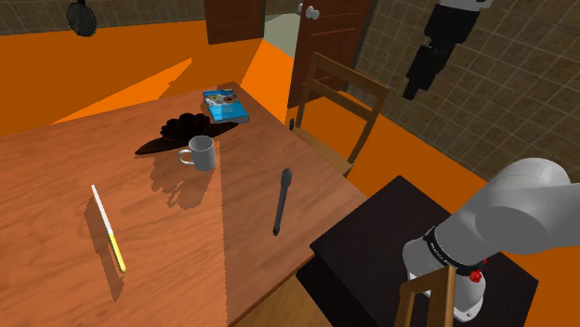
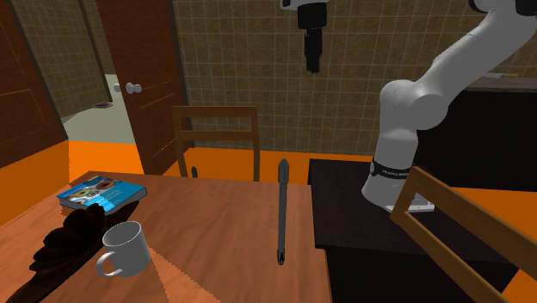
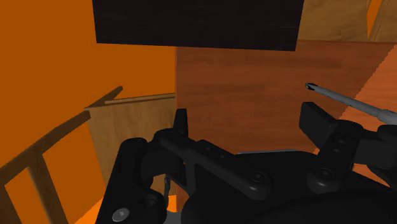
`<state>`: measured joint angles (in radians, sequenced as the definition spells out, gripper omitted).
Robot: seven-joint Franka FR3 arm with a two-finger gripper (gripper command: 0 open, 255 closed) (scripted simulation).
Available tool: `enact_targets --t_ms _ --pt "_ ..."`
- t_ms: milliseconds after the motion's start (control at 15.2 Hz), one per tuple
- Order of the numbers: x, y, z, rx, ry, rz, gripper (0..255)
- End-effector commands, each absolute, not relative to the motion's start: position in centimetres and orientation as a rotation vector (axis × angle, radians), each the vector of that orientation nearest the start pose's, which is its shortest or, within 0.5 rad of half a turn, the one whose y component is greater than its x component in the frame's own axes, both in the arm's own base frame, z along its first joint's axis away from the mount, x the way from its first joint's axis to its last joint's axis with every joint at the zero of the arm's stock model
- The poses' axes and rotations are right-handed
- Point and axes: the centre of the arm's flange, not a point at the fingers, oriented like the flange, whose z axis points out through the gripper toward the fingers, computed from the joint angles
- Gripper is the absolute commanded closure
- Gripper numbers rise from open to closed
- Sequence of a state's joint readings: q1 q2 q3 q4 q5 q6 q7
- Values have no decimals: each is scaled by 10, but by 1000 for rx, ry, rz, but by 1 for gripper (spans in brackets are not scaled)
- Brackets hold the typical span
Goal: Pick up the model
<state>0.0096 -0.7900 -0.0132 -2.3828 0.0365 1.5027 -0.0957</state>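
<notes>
The model [image 1: 182, 129] is a dark, ridged, fan-like thing lying flat at the far side of the wooden table [image 1: 56, 176], between a white mug [image 1: 200, 152] and a blue book [image 1: 226, 105]. In the second exterior view the model [image 2: 67, 239] lies at the lower left, beside the mug [image 2: 126, 249]. My black gripper [image 1: 410, 93] hangs high in the air, well off the table and above the chair side, far from the model. It also appears near the second exterior view's top [image 2: 314, 67]. In the wrist view the gripper [image 3: 248, 121] is open, with nothing between its fingers.
A long dark screwdriver [image 1: 281, 200] lies near the table edge closest to the stand [image 1: 390, 232]. A thin white and yellow tool [image 1: 109, 228] lies at the shoulder view's lower left. A wooden chair [image 1: 339, 98] stands at the table's far corner, by a brown door [image 1: 321, 37].
</notes>
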Motion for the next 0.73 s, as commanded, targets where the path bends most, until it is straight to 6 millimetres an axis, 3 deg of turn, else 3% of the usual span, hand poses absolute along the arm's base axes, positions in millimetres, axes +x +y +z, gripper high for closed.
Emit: enact_targets --t_ms 0,660 --pt "297 2 574 -3085 -150 136 0" --pt "320 128 531 -3112 -281 75 0"
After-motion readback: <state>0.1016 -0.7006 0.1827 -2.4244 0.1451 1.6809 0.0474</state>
